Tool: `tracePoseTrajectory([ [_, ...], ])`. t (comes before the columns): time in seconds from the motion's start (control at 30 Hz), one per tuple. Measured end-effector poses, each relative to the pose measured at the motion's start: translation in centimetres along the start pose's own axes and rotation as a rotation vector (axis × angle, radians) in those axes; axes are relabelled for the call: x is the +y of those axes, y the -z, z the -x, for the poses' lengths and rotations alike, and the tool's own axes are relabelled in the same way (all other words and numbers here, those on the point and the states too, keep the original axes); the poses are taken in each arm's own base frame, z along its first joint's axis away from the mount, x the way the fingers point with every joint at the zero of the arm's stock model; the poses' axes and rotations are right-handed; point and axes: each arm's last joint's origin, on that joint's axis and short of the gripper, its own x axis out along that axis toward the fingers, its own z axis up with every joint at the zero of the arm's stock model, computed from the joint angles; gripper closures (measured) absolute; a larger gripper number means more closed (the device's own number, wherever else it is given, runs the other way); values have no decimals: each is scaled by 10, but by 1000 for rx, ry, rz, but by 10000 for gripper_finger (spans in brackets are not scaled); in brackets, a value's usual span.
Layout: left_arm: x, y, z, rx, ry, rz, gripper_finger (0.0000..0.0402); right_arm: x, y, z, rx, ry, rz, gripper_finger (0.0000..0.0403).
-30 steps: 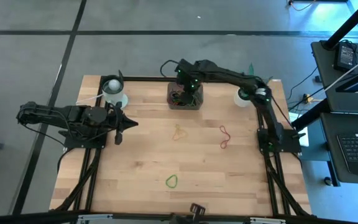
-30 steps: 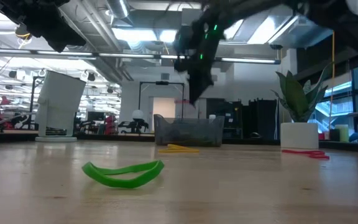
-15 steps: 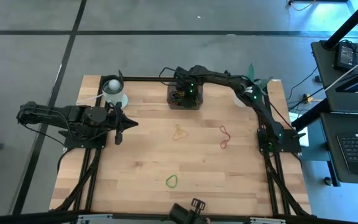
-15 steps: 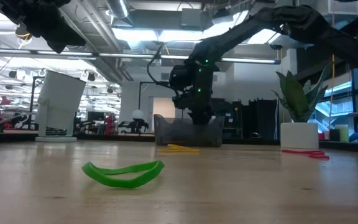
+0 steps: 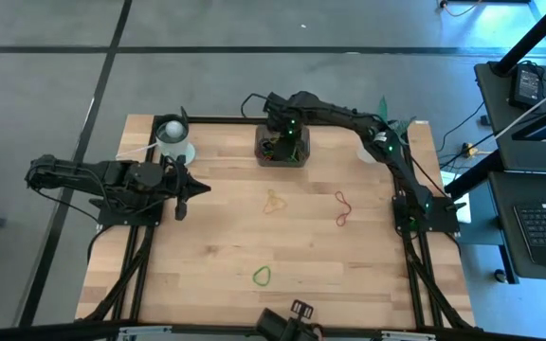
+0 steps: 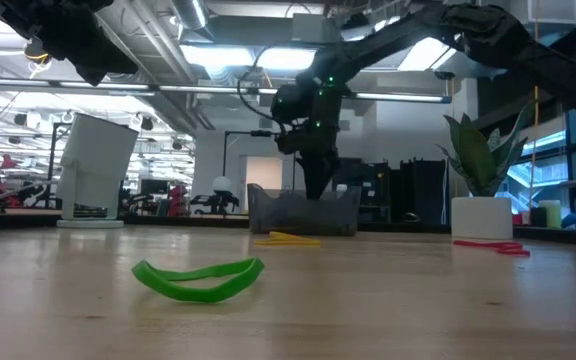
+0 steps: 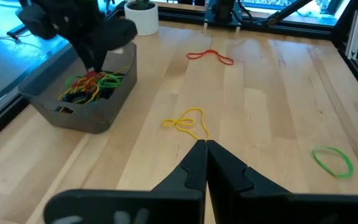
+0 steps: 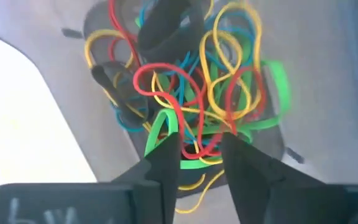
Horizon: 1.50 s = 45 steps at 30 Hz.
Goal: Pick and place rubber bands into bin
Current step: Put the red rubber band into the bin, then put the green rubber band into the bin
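Note:
The dark bin (image 5: 300, 159) stands at the table's far middle, holding a heap of rubber bands (image 8: 185, 93) in red, yellow, green and blue. My right gripper (image 8: 199, 146) points down into the bin, open, directly over the heap (image 7: 92, 84). Loose bands lie flat on the wood: a yellow one (image 5: 273, 201), a red one (image 5: 342, 208) and a green one (image 5: 263, 276). My left gripper (image 7: 202, 144) is shut with nothing in it, hovering at the table's left (image 5: 203, 187). My right gripper's open fingers (image 8: 166, 149) come from above into the bin, right over the heap of bands. Whether their tips touch the bands I cannot tell.
A white cup (image 5: 173, 140) stands at the far left. A white plant pot (image 6: 481, 217) stands at the far right. A black frame runs along the table's far edge (image 5: 216, 119). Bare wood lies between the loose bands.
My right gripper has come down from above the bin into it and has then risen a little. It stays over the heap of bands.

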Motion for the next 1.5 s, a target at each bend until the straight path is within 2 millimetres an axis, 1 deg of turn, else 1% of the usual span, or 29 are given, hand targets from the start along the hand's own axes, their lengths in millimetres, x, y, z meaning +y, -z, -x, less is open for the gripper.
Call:
tracePoseTrajectory([
  [0.13,0,0,0,0,0,0,400,1,-3,17,-6,1,-18,264],
  [0.27,0,0,0,0,0,0,400,1,-2,30,9,0,-29,253],
  [0.4,0,0,0,2,11,0,400,1,-2,32,8,4,-76,252],
  [0.5,-1,0,0,8,38,0,400,0,-2,32,16,80,-143,255],
  [0.53,-1,0,0,10,51,0,400,0,-2,31,12,79,-150,256],
  [0.63,-3,1,0,21,103,0,400,4,-3,28,-2,1,-129,263],
  [0.73,-4,1,0,31,154,-1,400,6,-4,28,-9,3,-199,273],
  [0.83,-5,1,1,37,184,-1,400,7,-2,29,8,-5,-219,284],
  [0.93,-6,1,1,42,202,-3,400,15,1,43,2,-8,-183,301],
  [1.07,-10,3,-1,66,221,2,400,30,5,74,-68,-23,-140,347],
  [1.17,-14,5,-5,96,229,2,400,41,11,99,-123,-22,-95,388],
  [1.2,-16,5,-7,109,233,5,400,45,15,107,-138,-20,-80,395],
  [1.27,-18,7,-10,132,225,15,400,56,24,119,-150,-25,-46,394],
  [1.33,-21,8,-15,155,200,36,400,66,35,126,-167,-32,-27,387],
  [1.4,-25,7,-19,179,172,39,400,76,51,130,-187,-36,-17,386],
  [1.5,-33,-3,-25,187,144,18,400,90,82,132,-242,-31,-10,395],
])
